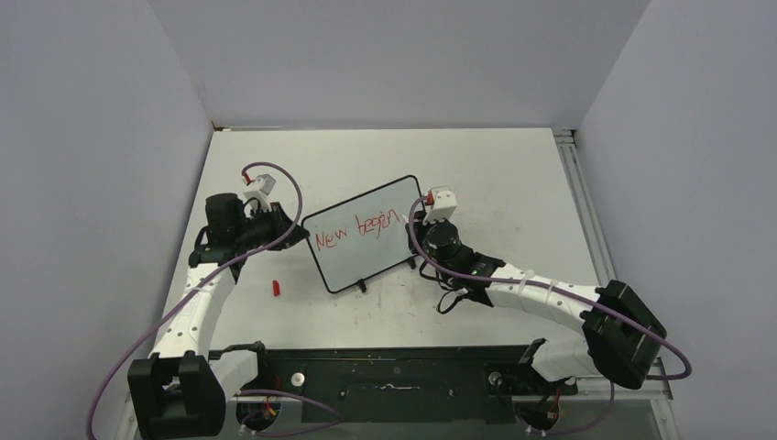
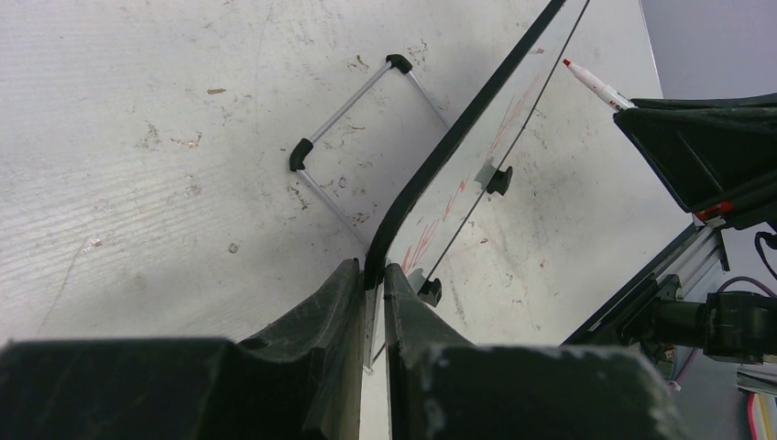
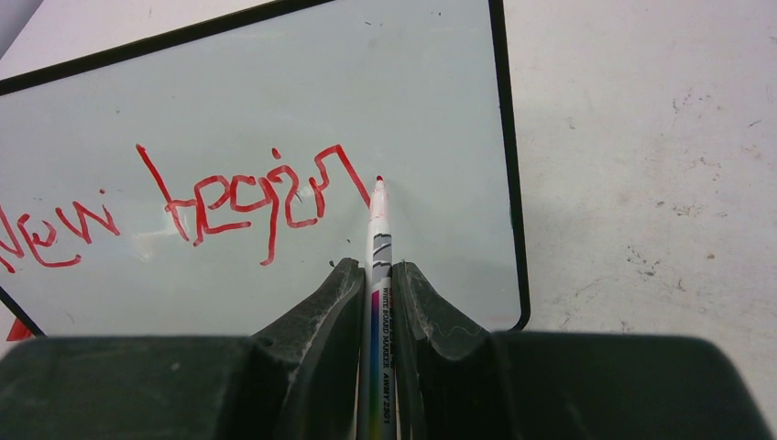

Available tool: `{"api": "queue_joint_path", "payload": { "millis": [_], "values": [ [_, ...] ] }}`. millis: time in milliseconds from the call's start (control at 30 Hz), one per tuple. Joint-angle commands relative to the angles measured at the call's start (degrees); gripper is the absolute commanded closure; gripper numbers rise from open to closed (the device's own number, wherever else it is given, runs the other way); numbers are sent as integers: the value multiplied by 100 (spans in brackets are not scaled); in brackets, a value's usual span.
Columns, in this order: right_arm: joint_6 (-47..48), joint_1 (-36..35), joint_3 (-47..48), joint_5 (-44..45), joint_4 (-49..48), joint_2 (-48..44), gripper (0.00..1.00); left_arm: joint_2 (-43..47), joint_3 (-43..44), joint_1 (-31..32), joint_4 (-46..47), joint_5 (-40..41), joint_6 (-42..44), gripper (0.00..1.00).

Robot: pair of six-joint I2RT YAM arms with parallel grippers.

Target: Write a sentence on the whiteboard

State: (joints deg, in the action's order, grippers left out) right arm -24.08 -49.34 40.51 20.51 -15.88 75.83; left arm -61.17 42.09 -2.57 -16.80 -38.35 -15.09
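From the near edge of the scuffed matte table, both white arms reach forward, elbows bowed outward. A small red cap lies near the left arm. Mid-table, the left tool clenches the thin black frame of the whiteboard. The right tool grasps a slim white marker, its red tip at the glossy face beside the sentence, "New begin".

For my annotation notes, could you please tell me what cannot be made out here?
Top view: the red object is too small to identify.
Right wrist view: the sentence runs off the left edge at its start; the right jaws hide much of the marker.
Left wrist view: the left jaws cover a corner of the whiteboard.
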Motion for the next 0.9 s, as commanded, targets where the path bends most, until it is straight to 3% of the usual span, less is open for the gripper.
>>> {"api": "queue_joint_path", "payload": {
  "millis": [0,867],
  "values": [
    [92,56,282,0,-358,54,95,87,69,11,80,50,94,100],
    [-53,138,115,-77,-475,305,95,120,59,11,80,44,103,100]
  ]
}}
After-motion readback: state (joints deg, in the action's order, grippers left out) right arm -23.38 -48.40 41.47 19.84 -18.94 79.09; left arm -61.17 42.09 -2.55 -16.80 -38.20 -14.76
